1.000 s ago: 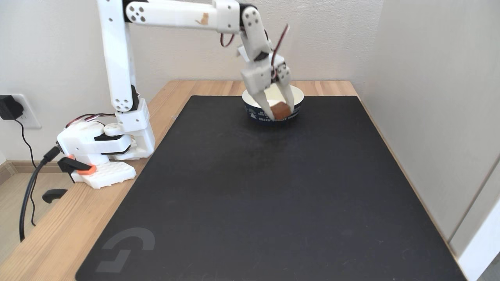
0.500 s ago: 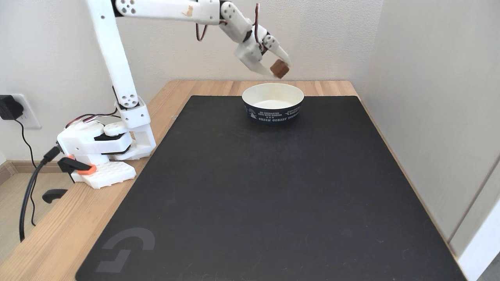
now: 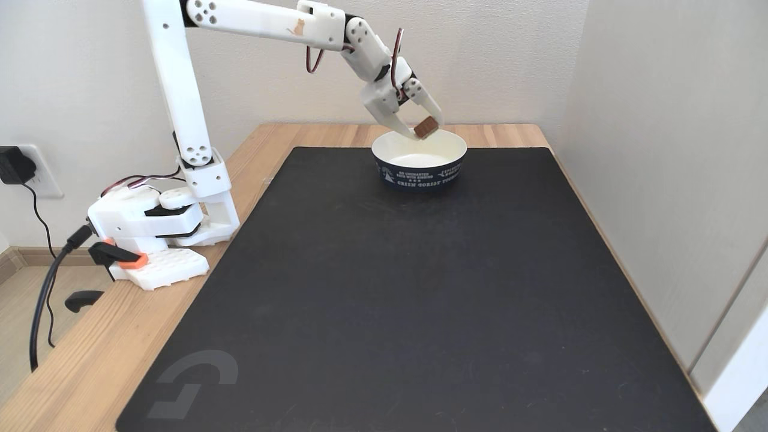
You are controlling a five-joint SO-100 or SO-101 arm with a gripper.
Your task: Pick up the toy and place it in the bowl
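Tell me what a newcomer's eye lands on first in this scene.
First, the white arm reaching from its base at the left, its gripper partly open around the small reddish-brown toy just above the back rim of the bowl. Next, the navy bowl with its cream inside, at the far end of the big black mat covering the wooden table.

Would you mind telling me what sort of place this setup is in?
Probably a home room or small office: a wooden desk against a plain wall, a wall socket with a plugged-in adapter, and a black desk mat.
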